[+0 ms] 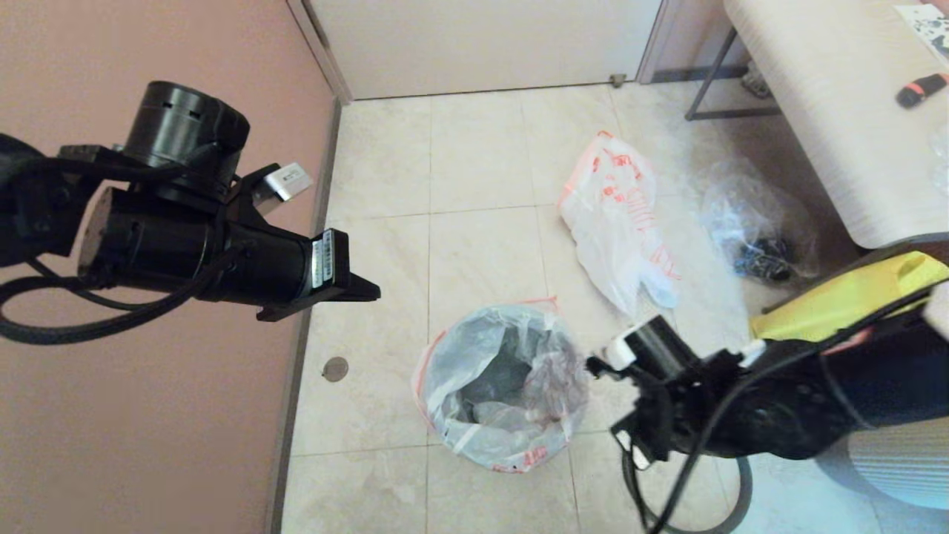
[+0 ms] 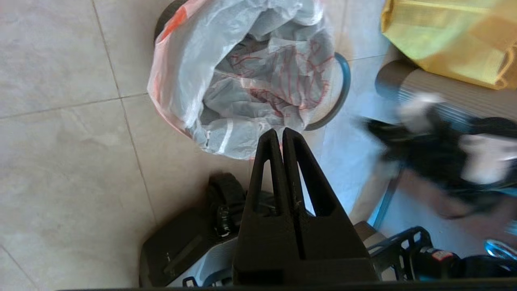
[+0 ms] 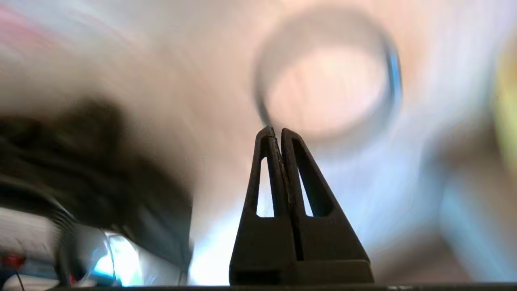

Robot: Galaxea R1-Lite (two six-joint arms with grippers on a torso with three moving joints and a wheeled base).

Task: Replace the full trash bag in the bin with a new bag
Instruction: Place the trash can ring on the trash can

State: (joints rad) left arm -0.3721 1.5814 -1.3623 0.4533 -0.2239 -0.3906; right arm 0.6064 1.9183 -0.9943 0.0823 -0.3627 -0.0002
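Note:
The full trash bag [image 1: 504,386], translucent white with red print, sits open-mouthed in the bin [image 2: 162,22], draped over its rim and hiding most of it. The dark grey hoop [image 2: 342,87] lies on the floor just right of the bin. Beyond the bin, the new bag [image 1: 615,222] lies limp on the tiles. My left gripper [image 1: 367,289] hangs shut and empty, high to the left of the bin; its tips [image 2: 278,131] point at the bag's near edge. My right gripper [image 3: 278,130] is shut and empty above the hoop [image 3: 394,68], with the right arm [image 1: 667,400] beside the bin.
A clear crinkled bag of dark items [image 1: 756,230] lies right of the new bag. A yellow fabric bag [image 1: 838,297] sits at the right, by a pale bench [image 1: 830,89]. A pink wall [image 1: 148,415] runs along the left. A small floor drain [image 1: 335,368] is near it.

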